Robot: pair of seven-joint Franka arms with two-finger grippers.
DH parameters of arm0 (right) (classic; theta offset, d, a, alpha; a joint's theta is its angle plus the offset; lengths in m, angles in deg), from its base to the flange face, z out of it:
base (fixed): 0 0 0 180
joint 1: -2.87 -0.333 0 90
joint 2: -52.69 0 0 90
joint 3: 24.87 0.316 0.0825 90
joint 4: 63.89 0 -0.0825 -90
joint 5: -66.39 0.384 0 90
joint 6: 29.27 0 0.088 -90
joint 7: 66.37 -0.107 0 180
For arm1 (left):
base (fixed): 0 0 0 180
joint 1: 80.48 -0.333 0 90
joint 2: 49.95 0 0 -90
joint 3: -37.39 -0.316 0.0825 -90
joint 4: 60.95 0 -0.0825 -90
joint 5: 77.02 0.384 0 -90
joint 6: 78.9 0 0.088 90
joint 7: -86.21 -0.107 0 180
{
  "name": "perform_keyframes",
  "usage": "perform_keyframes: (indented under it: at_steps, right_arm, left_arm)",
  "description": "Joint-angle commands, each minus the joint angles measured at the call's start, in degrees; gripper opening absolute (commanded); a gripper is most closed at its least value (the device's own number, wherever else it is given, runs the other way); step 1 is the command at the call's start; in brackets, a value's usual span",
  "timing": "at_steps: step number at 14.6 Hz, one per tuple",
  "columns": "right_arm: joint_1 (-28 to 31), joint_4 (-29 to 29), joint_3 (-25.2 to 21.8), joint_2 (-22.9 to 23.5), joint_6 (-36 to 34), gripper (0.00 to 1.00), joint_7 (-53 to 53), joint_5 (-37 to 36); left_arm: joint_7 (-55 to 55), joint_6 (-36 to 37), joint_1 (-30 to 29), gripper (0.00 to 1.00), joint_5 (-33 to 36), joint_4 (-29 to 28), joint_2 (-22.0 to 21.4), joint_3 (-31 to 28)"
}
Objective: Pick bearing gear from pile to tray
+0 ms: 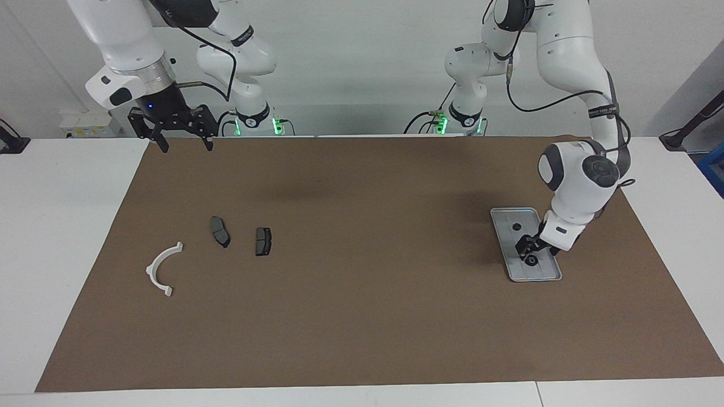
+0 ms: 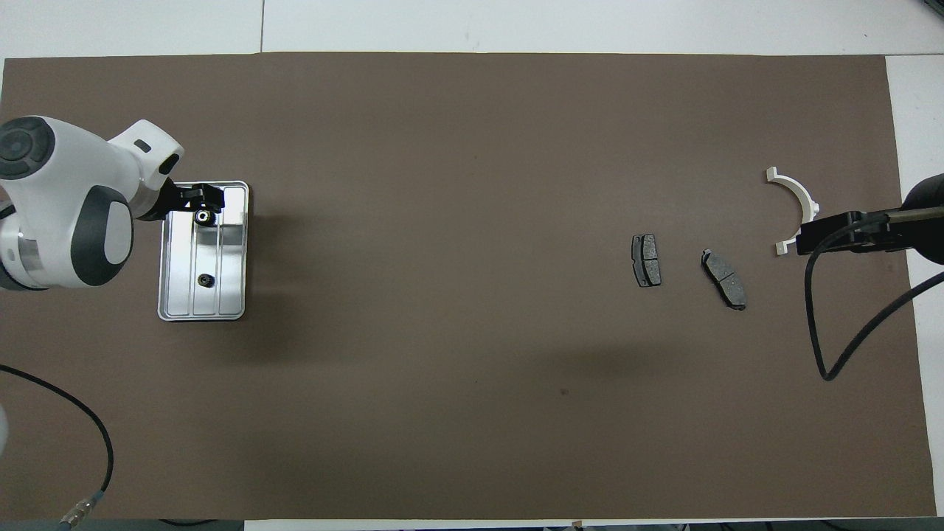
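Small black ring-shaped bearing gear flat in the tray, left gripper spread just above (right gripper likewise spread).

Brown mat is lying flat on white desk, covering most of it. Desk edges are showing around mat. Black cable is curling over mat corner nr the robots.

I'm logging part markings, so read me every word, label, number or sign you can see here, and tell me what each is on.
No text can be read anywhere.
Left arm: a dark band carries white lettering, too small to read.
Right arm: a dark band with lettering, also too small.
Tray, brake-pad plates, white half-ring: no markings visible.
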Motion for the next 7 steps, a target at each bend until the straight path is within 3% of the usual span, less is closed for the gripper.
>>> perform_keyframes:
  at_steps: [1,7]
  right_arm:
    - [0.14,0.35,-0.03,0.29,0.51,1.0,0.46,-0.7]
    - [0.14,0.35,-0.03,0.29,0.43,1.0,0.55,-0.7]
  left_arm:
    - [-0.93,10.36,-0.57,1.0,-3.4,0.8,-8.98,0.16]
    - [-0.4,30.86,-3.29,1.0,-8.25,7.93,-16.99,0.25]
